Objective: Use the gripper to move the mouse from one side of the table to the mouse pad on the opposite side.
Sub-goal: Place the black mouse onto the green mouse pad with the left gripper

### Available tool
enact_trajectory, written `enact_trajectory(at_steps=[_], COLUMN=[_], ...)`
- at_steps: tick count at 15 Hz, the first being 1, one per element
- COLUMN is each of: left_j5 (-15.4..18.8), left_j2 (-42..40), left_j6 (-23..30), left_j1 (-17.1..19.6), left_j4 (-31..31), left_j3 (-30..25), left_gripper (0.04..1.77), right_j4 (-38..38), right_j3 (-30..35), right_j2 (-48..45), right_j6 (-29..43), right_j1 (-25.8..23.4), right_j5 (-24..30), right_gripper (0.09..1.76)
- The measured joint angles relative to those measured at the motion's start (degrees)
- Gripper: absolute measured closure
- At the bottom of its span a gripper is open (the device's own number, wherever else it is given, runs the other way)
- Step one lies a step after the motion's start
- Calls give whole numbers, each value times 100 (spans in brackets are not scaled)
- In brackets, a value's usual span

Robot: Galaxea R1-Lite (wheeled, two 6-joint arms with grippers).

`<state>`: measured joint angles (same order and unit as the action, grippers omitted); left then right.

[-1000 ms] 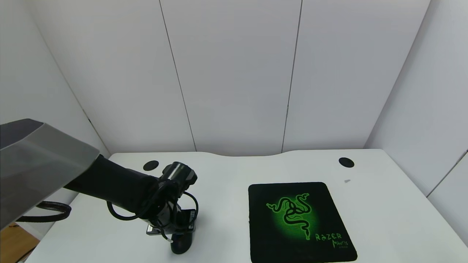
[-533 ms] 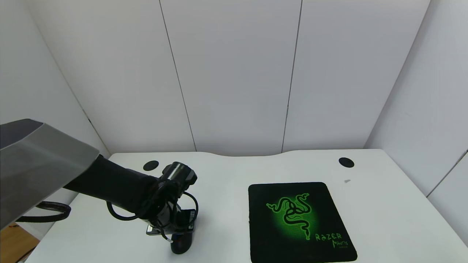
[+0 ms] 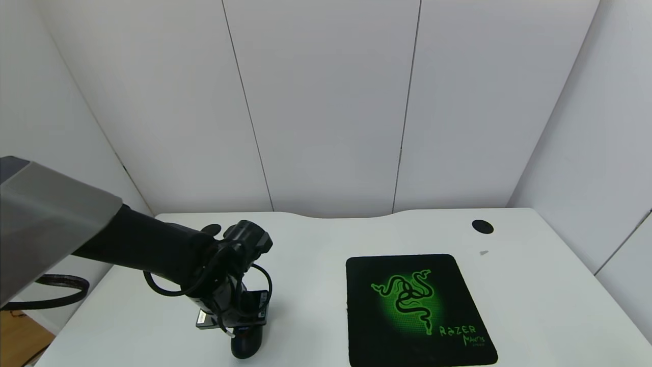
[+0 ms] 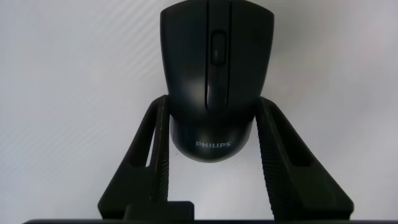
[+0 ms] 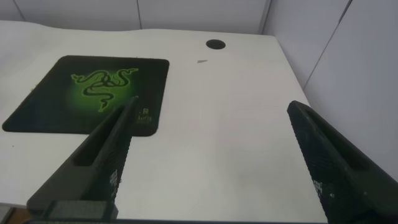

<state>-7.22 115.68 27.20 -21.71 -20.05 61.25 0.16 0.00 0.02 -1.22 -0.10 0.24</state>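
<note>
Clenched the left black short-fingered gripper on the rear of the small glossy black mouse, for carrying; hung above the white table, well apart from the square black logo pad. Kept the right gripper released and parked.

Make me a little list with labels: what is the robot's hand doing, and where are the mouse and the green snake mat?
left hand: fingers on both sides of the mouse, shut on it
mouse: black Philips, on the table's left side
table: white
mouse pad: black, green snake logo, on the right, nothing on it
right hand: open, above the table's right side
</note>
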Motion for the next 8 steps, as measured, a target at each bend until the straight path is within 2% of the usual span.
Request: enact_trajectory(at_steps=[2,5,8], left_j5=[40,52,117], left_j2=[-162,-286,-291], left_j6=[116,674,973], left_j1=[-2,-168,-466], left_j4=[-395,-917,-997], left_j3=[313,785,1072], left_gripper=[93,93,93], right_j4=[0,0,-2], right_j3=[0,0,0], right_j2=[0,0,0], right_j6=[0,-1,-4], right_j1=[0,0,0], right_j5=[0,0,0], right_gripper=[14,14,14])
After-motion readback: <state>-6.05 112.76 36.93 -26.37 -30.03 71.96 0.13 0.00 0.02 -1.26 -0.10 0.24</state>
